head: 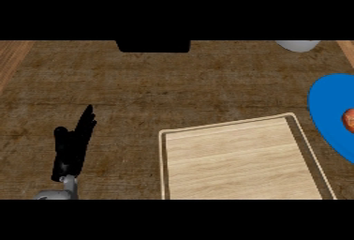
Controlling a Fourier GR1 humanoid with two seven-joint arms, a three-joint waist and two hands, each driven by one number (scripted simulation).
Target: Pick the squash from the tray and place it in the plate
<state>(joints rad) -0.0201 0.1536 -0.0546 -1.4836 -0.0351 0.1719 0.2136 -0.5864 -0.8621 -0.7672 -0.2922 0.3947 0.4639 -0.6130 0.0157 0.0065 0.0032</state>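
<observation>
The squash (350, 120), an orange-red shape cut off by the right edge, lies on the blue plate (328, 108) at the right of the brown tabletop (173, 84). Just left of the plate, and nearer, sits the pale wooden tray (235, 161). Well apart, at the near left, the left hand (71, 147) rests with its fingers (86, 124) straight and pressed together, pointing toward the far side.

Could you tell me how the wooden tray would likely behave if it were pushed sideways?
The tray looks like stiff wood, so it would probably move as one piece without bending. It lies flat and broad with a low rim, so tipping seems unlikely. The counter looks coarse-textured, so it may drag rather than glide.
</observation>
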